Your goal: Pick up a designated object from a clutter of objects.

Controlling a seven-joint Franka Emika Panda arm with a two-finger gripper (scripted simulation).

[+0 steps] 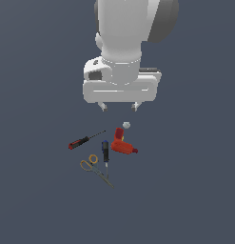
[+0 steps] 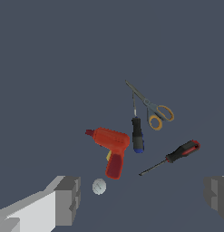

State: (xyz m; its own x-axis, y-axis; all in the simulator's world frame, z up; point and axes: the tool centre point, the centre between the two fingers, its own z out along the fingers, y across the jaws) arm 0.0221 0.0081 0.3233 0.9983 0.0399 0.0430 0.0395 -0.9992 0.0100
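The pincer is held wide apart and empty, high over the dark surface; nothing lies between its fingers. It is judged to be poised in an approach stance, the span kept broad so that a thin handle can be straddled without its neighbours being touched.

No edge or corner of the surface is shown in either view, so the things can be placed only by one another. The blue-tipped screwdriver, the thing to be taken, lies flat in the midst of the clutter, its black handle ending in blue and its thin grey shaft pointing away from that end. The red drill-like tool lies just beside the handle, and the yellow-handled scissors lie close along the shaft. The red-and-black screwdriver is set a little apart on the handle's other side, and the small white ball rests near the drill's grip, almost under the pincer.

Because the handle is flanked closely by the drill, a closing line across the handle is judged the safest.
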